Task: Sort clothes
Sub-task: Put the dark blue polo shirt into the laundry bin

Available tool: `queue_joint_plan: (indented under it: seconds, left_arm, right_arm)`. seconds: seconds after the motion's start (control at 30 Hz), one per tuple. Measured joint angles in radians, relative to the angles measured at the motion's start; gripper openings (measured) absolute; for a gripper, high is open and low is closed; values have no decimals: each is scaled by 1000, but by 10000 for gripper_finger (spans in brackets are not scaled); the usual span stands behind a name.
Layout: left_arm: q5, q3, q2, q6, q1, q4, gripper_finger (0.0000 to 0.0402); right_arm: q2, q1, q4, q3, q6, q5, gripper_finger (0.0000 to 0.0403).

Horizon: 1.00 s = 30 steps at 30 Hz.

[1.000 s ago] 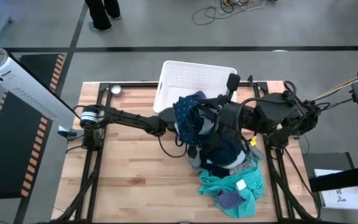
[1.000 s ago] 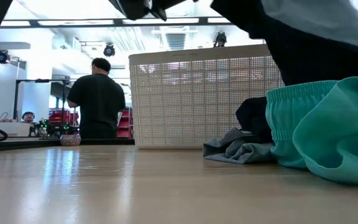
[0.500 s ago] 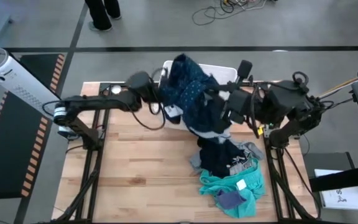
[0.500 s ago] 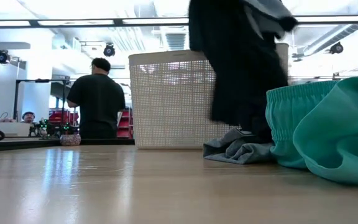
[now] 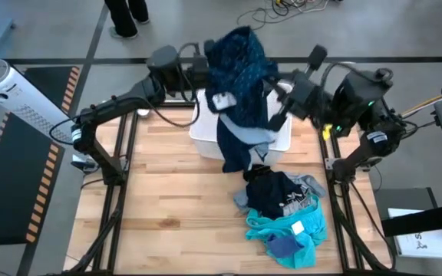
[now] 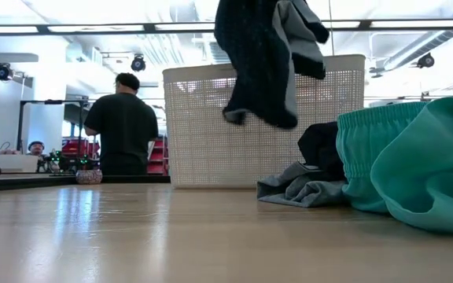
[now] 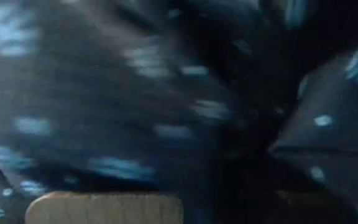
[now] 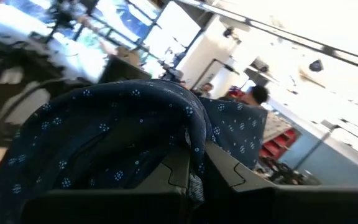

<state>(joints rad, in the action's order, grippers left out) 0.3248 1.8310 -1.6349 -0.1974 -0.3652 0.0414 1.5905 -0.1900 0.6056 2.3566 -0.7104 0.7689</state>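
Note:
The dark navy patterned garment [image 5: 240, 69] hangs high over the white basket [image 5: 204, 142], stretched between my two grippers. My left gripper [image 5: 199, 70] is shut on its left side, my right gripper [image 5: 276, 90] on its right side. In the low view the garment [image 6: 258, 63] dangles in front of the basket [image 6: 203, 126], showing a grey inner side. The other clothes lie in a pile at the table's near right: a dark one [image 5: 271, 192], a grey one [image 5: 307, 184], the teal one [image 5: 290, 228] with a white label, and a small purple-blue one [image 5: 282, 245]. My left gripper holds the garment's upper left part [image 5: 210, 70], reaching in about level from the table's left. The cloth fills the left wrist view [image 7: 166, 112] and hides all but one fingertip. The garment is lifted clear and hangs slack below. My right gripper holds the garment's upper right part [image 5: 268, 83], coming about level from the table's right. A fold of the cloth [image 8: 191, 140] drapes over and between the fingers [image 8: 173, 171]; one layer or several, I cannot tell. The rest hangs down over the basket.
The basket stands at the table's far edge, in the middle. The table's left half [image 5: 159, 199] is bare wood. A person [image 6: 120, 122] stands with the back turned beyond the far edge. A white tower device [image 5: 21, 103] stands off the table's left.
Both grippers have gone up and toward the table's far edge with the navy garment, the left one farther. The garment has come off the pile, lifted clear of the table, and now hangs above the basket; the rest of the pile has stayed put.

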Motion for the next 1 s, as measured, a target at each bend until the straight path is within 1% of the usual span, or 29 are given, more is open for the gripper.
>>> queue_joint_plan:
  seconds: [0.33, 0.5, 0.6, 0.7, 0.8, 0.87, 1.0]
  left_arm:
    - [6, 261, -46, -42, -83, -130, 1]
    - [-12, 337, -82, -54, -120, -149, 1]
    - [-28, 334, -101, -18, -141, -155, 1]
    - [-30, 295, -122, -8, -151, -158, 1]
    - [-89, 249, -145, -37, -155, -151, 1]
    - [-133, 215, -156, -49, -163, -115, 1]
    - [-124, 148, -155, -15, -195, -65, 1]
  right_arm:
    - [-38, 103, -168, 0, -143, -12, 2]
    - [-38, 155, -187, 0, -166, -17, 2]
    - [-38, 191, -183, 0, -159, -17, 2]
    - [-37, 225, -135, 0, -138, -16, 2]
    - [-36, 267, -40, 0, -99, -17, 2]
    - [-35, 300, 30, -1, -63, -17, 2]
    - [-36, 360, 170, -1, 38, -32, 2]
